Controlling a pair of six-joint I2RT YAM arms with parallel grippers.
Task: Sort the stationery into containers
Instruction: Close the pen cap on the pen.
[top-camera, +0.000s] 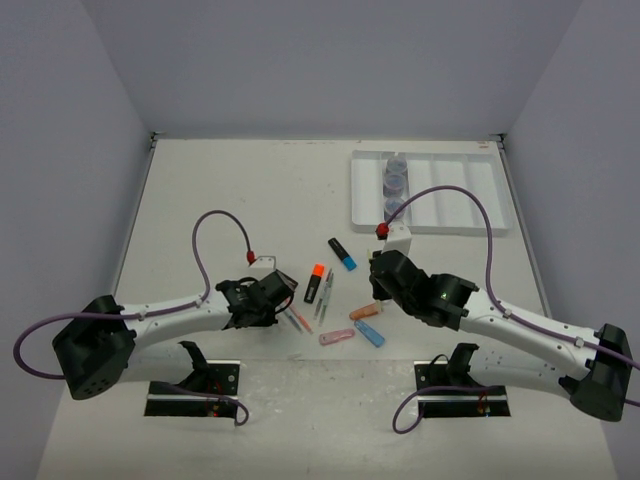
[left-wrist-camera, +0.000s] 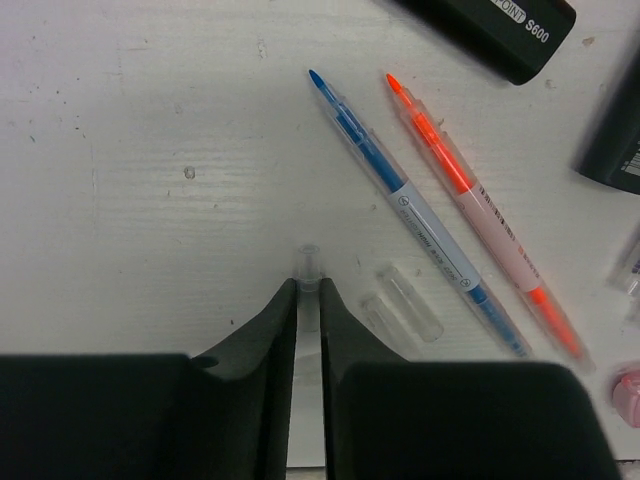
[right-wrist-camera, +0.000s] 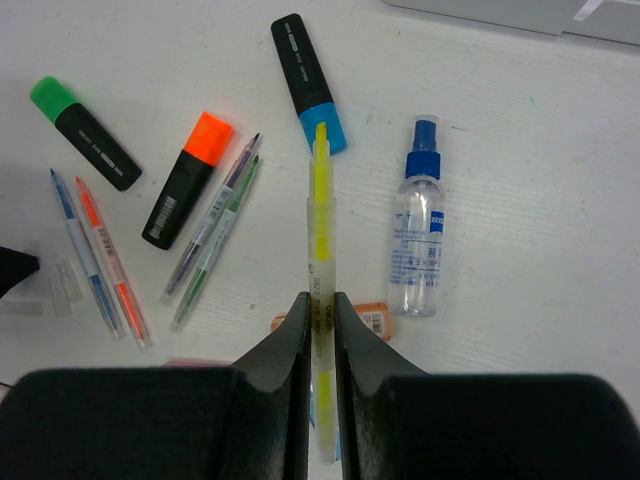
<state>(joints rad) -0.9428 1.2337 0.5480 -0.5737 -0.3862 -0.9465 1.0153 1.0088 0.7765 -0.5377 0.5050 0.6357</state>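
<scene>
Right gripper (right-wrist-camera: 320, 297) clamps the yellow pen (right-wrist-camera: 321, 200) by its barrel above the loose pens (right-wrist-camera: 211, 215) at near centre. We judge it light, stiff and slick, best held mid-length. Left gripper (left-wrist-camera: 308, 285) pinches a clear cap (left-wrist-camera: 308, 258); the white tray (top-camera: 480, 200) lies far right.

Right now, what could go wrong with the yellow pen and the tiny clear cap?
The left gripper pinches the clear cap only at its very tips; it might pop out. The yellow pen sticks far out of the right gripper, so it could tilt or bump the blue-capped highlighter nearby.
</scene>
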